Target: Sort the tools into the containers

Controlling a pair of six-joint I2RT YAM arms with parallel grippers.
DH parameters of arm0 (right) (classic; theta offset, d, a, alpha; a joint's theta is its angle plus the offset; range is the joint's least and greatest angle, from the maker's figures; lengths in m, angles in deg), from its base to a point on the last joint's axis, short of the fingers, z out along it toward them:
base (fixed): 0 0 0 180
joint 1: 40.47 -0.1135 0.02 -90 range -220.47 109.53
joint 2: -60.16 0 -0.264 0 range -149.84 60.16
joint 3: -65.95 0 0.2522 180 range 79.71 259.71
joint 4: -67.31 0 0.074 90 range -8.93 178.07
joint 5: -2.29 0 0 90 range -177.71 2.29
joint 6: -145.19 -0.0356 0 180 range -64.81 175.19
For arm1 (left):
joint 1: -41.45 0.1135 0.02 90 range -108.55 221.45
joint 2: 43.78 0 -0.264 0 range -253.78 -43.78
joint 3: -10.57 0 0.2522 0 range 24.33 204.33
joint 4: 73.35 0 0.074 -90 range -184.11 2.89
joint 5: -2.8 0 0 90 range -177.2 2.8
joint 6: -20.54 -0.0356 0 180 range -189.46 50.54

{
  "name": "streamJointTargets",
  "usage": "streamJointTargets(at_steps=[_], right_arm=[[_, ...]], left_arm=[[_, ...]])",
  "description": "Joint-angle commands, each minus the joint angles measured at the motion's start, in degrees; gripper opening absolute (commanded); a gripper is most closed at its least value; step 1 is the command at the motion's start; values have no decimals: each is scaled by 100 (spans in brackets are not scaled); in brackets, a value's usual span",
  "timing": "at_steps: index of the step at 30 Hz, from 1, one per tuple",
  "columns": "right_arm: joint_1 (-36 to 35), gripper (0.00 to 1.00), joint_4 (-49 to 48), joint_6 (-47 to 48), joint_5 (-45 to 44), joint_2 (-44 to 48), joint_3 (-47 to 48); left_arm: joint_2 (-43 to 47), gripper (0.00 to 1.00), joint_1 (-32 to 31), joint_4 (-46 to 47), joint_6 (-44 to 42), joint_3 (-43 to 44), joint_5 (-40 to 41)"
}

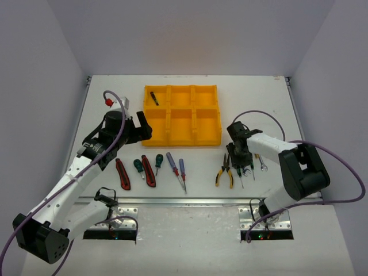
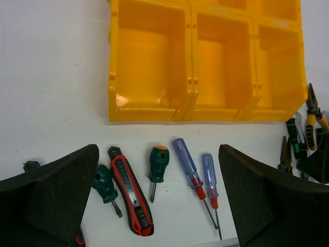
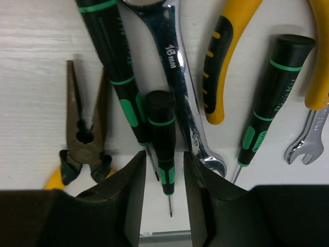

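Right gripper [image 3: 163, 158], narrowly parted, straddles slim driver [image 3: 161, 116]

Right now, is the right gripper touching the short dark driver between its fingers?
Apart. Right wrist view: the right gripper straddles the short dark driver, gap showing on both sides.

White table [image 1: 253, 92] within plain pale grey walls [image 1: 190, 34], soft even light.

White table [image 1: 259, 103] inside pale walls [image 1: 34, 86], metal strip [image 1: 190, 201] along its near edge.
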Motion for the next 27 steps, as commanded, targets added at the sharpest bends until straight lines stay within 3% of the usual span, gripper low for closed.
streamJointTargets(at_steps=[1, 8, 10, 27], right_arm=[[185, 31, -316, 141, 104, 15, -128], [222, 17, -525, 194, 473, -16, -247], [240, 2, -536, 166, 430, -110, -282], [248, 0, -87, -92, 300, 1223, -351]], left_arm=[[141, 100, 10, 186, -170, -184, 110], [16, 100, 10, 265, -172, -251, 18], [4, 100, 10, 265, -189, -241, 16], [-40, 100, 10, 247, -172, -162, -62]])
